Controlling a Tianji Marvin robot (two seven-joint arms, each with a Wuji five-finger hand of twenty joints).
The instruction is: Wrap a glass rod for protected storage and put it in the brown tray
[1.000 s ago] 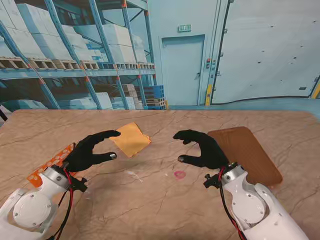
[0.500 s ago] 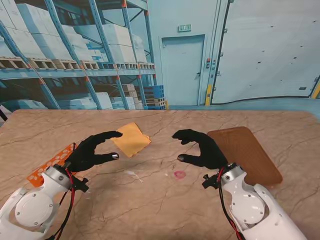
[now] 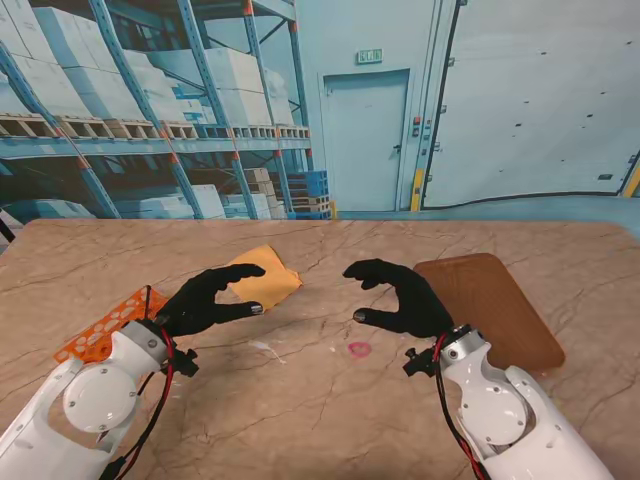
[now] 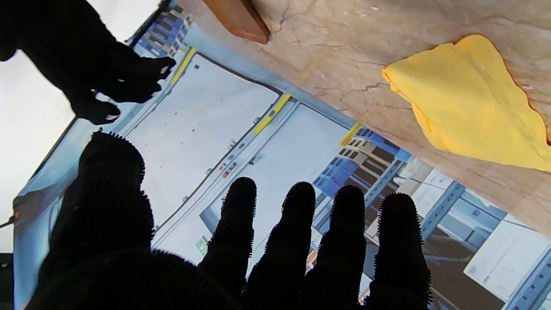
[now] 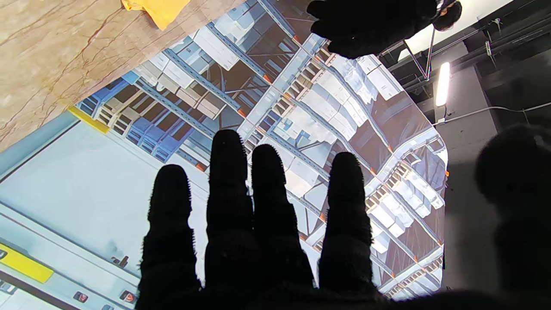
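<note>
Glass rod is not showing clearly: a faint pale streak (image 3: 264, 348) lying on the beige marble-patterned table (image 3: 300, 410), between the two arms and nearer to me than both hands, may be it, but it is too small to tell. Just to its right a small pink spot (image 3: 358, 349) is sitting on the table top.

The black-gloved left hand (image 3: 210, 298) is hovering at the near left corner of the crumpled yellow cloth (image 3: 268, 282), its fingers curved and spread, thumb apart from them, grasping nothing. In the left wrist view the fingers (image 4: 297, 224) are standing clear of the yellow cloth (image 4: 469, 107), with no contact showing.

The black-gloved right hand (image 3: 400, 295) is hanging over bare table between the cloth and the flat brown tray (image 3: 495, 300), just beside the tray's left edge. Its fingers are curling in a loose arc, released and empty; the right wrist view is showing them (image 5: 228, 189) spread apart.

An orange basket with holes is lying under the left forearm, at the table's left side.
</note>
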